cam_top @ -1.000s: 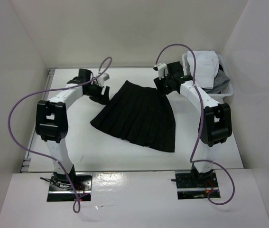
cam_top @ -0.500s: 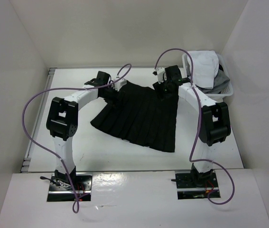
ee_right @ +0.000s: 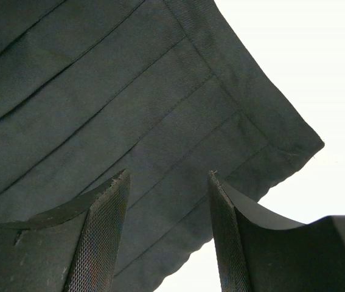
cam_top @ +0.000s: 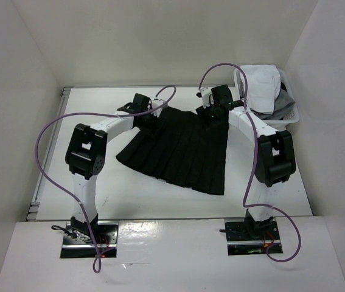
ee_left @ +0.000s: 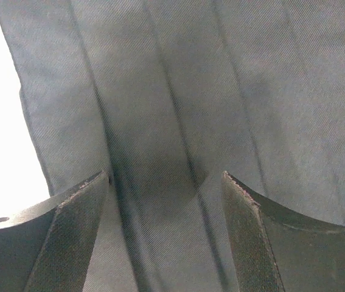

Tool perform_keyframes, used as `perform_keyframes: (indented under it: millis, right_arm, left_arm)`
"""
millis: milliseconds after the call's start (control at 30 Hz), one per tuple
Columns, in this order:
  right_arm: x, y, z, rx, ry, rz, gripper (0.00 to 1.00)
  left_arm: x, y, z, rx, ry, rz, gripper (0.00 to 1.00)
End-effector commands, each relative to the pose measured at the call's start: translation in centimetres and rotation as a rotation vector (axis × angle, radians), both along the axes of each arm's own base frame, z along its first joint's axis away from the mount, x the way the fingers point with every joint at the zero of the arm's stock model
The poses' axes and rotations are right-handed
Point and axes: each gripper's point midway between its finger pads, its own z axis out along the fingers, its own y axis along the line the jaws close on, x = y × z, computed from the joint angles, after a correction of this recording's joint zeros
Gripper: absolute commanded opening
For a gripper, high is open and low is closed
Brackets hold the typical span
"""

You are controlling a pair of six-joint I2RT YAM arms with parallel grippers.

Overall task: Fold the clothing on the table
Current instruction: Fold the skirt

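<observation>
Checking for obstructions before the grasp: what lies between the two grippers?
Only the waistband end of the black pleated skirt, flat on the white table, spans from the left gripper to the right gripper; the top view shows it.

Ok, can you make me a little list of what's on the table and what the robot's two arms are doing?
Clothing: black pleated skirt, spread flat, not folded yet
Table: white, skirt lying on it
Left end effector: open, over the pleats near the skirt's left edge
Right end effector: open, over the skirt's far right corner
Basket: white, far right, holding white and grey garments
</observation>
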Motion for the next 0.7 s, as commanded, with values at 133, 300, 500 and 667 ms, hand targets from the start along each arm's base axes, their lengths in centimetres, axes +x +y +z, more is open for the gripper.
perform_keyframes:
  millis: [133,300,500,667]
  right_arm:
    - [0.7,-0.3,0.7,0.013,-0.028,-0.022,0.59]
    - [0.6,-0.6,1.2,0.024,-0.036,-0.025,0.60]
    - [0.7,-0.3,2.0,0.042,-0.049,-0.025,0.60]
    - [0.7,-0.2,2.7,0.051,-0.056,-0.019,0.60]
  left_arm:
    - [0.3,-0.4,-1.8,0.065,0.032,0.109,0.81]
    - [-2.1,2.1,-3.0,0.158,0.102,0.190,0.81]
    - [-5.6,3.9,-4.4,0.223,0.201,0.217,0.81]
    - [-9.1,4.6,-4.9,0.221,0.289,0.227,0.81]
